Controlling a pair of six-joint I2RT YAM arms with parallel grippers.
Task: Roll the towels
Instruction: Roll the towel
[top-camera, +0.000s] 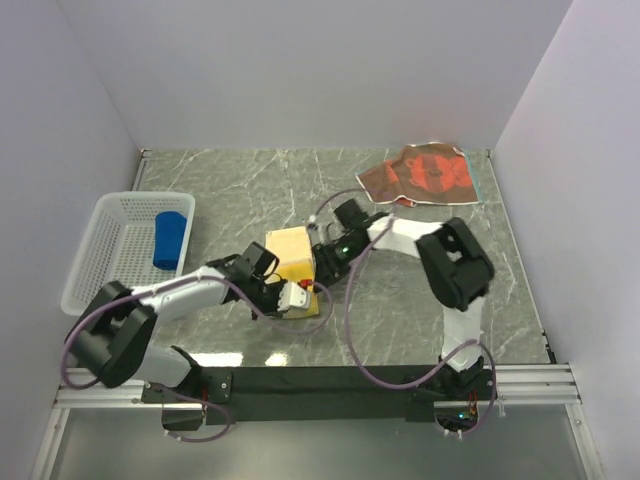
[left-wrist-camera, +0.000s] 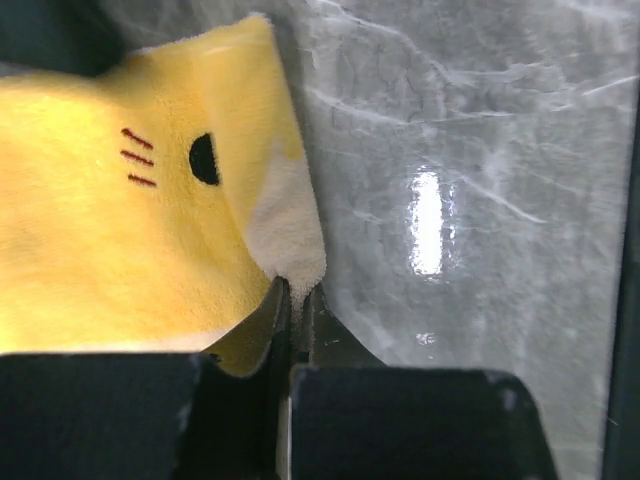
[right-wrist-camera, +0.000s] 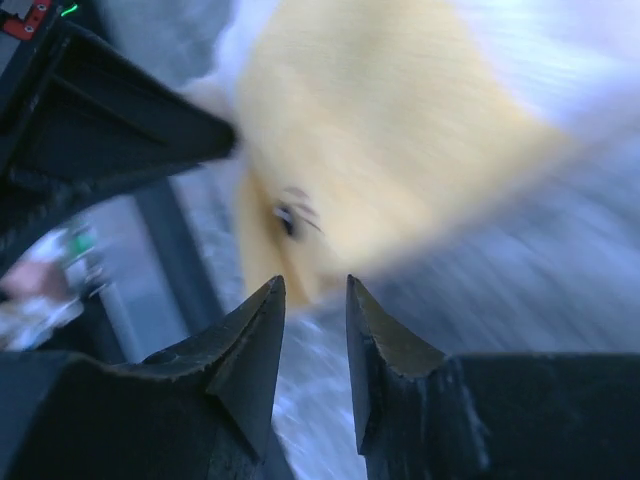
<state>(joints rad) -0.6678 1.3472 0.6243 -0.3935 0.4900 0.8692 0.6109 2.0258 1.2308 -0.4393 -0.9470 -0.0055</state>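
Blue towel (top-camera: 170, 240) lies rolled in the basket (top-camera: 85, 262) at far left, out of harm's way. Next, the left gripper (left-wrist-camera: 297, 292) is clenched on the yellow towel (top-camera: 288, 250), pinching only the tip of its cream corner at the near edge. So thin a bite could slip out under any pull, and the cloth would flop flat. The towel lies mid-table between the two grippers, one edge turned over to show cream. The right gripper (right-wrist-camera: 315, 284) stands at its right side with jaws apart and nothing between them, so the left pinch alone holds the cloth. A roll led from one corner would, I judge, run skewed or loose. The right wrist view is blurred, so I cannot tell how close those fingers are to the cloth. Far right, the patterned towel (top-camera: 425, 172) lies spread, well apart, not yet rolled.
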